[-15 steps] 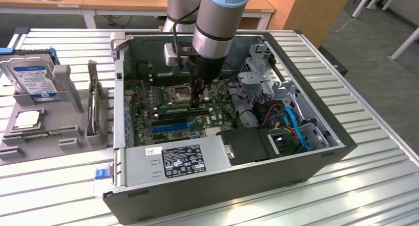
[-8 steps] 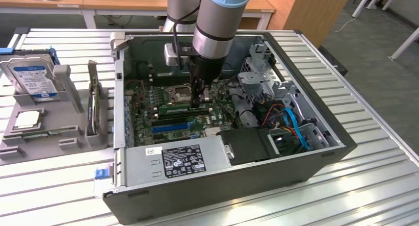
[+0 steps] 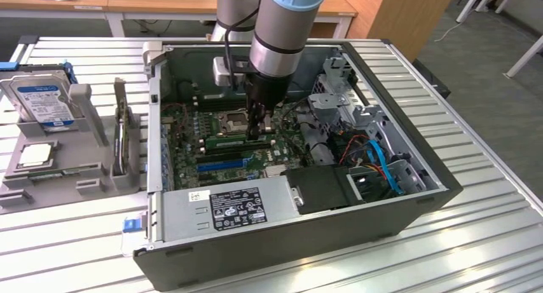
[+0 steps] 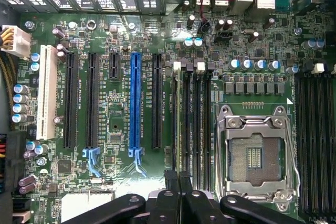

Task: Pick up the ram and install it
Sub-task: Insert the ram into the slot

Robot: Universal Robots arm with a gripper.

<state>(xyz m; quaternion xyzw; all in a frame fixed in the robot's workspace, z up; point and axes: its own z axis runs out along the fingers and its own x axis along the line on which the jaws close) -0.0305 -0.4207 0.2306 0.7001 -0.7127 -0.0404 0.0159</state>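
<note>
Exterior view: arm reaches down into the open PC case (image 3: 407, 159) lying on the slatted table (image 3: 475, 242). Gripper (image 3: 259, 133) sits just beside the CPU socket (image 3: 233, 120), tips down on the ram (image 3: 231, 141) at the end toward this view's right. The ram stands on edge in a memory slot on the motherboard (image 3: 191, 137), running along the socket's near side. Claw looks clenched, and whether it actually pinches the stick's top edge I can't tell. On the exterior view's left, outside the case, a grey fixture (image 3: 85, 178) holds a hard drive (image 3: 42, 102), a silver CPU chip (image 3: 35, 154) and an upright expansion card (image 3: 121, 137).

Wrist view: looking straight down at the board. Fingers (image 4: 170, 182) are pressed together, right over one end of the memory slots (image 4: 191, 124), which lie between the open socket (image 4: 255, 153) and the black and blue expansion slots (image 4: 135, 106). The ram's edge is hard to tell from the slots here.
</note>
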